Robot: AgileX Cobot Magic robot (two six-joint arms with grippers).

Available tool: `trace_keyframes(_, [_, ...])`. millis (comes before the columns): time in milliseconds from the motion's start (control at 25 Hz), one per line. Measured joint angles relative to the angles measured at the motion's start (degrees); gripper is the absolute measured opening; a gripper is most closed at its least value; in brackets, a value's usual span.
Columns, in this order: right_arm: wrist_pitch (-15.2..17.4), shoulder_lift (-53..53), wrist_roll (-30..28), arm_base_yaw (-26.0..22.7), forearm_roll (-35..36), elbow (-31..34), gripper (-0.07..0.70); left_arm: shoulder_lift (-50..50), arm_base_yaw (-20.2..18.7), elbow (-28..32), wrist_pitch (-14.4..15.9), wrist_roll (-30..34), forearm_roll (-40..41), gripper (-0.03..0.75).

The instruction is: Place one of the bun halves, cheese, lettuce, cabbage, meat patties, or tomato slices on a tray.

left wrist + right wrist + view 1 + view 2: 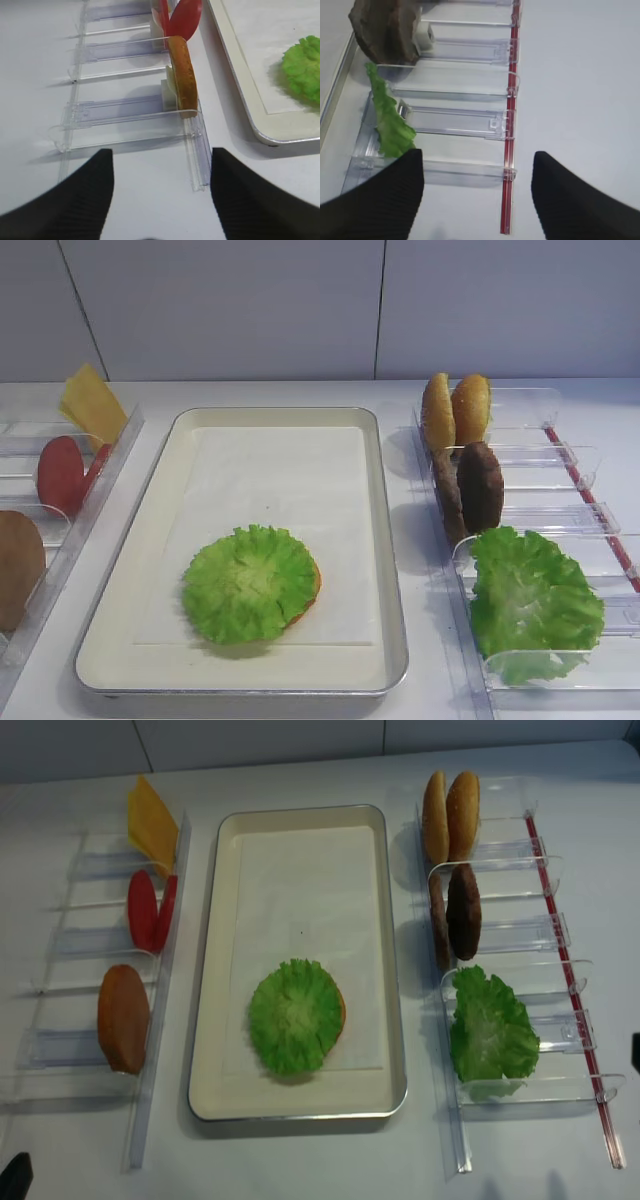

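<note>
Near the front edge of the tray (390, 570), the lettuce (250, 583) lies flat on the paper liner (280, 500), covering a bun half (312, 592) whose rim shows at its right. Both the right gripper (477, 195) and left gripper (161, 192) are released, grasping nothing, above the clear holders (455, 122) flanking the tray.
</note>
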Motion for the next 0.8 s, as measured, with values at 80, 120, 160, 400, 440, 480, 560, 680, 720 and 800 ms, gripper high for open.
trace_keyframes(80, [0.75, -3.46, 1.76, 0.40, -1.93, 0.00, 0.482, 0.00, 0.00, 0.00, 0.00, 0.00, 0.00, 0.414])
trace_keyframes(120, [1.39, -5.23, 2.52, 0.81, -3.18, 0.00, 0.482, 0.00, 0.00, 0.00, 0.00, 0.00, 0.00, 0.414])
trace_keyframes(160, [2.20, -6.68, 3.24, 1.26, -4.46, 0.00, 0.482, 0.00, 0.00, 0.00, 0.00, 0.00, 0.00, 0.414])
trace_keyframes(400, [5.35, -17.52, 5.61, 2.46, -8.73, 0.00, 0.482, 0.00, 0.00, 0.00, 0.00, 0.00, 0.00, 0.414])
trace_keyframes(440, [5.97, -18.89, 5.86, 2.46, -9.02, 0.00, 0.482, 0.00, 0.00, 0.00, 0.00, 0.00, 0.00, 0.414])
trace_keyframes(480, [6.43, -20.31, 5.99, 2.46, -9.41, 0.00, 0.482, 0.00, 0.00, 0.00, 0.00, 0.00, 0.00, 0.414])
trace_keyframes(560, [7.16, -22.47, 6.08, 2.46, -10.38, 0.00, 0.482, 0.00, 0.00, 0.00, 0.00, 0.00, 0.00, 0.414])
trace_keyframes(680, [7.31, -23.39, 6.23, 2.46, -11.27, 0.00, 0.482, 0.00, 0.00, 0.00, 0.00, 0.00, 0.00, 0.414])
trace_keyframes(720, [7.31, -23.39, 6.22, 2.46, -11.29, 0.00, 0.482, 0.00, 0.00, 0.00, 0.00, 0.00, 0.00, 0.414])
trace_keyframes(800, [7.31, -23.39, 6.22, 2.46, -11.39, 0.00, 0.482, 0.00, 0.00, 0.00, 0.00, 0.00, 0.00, 0.414])
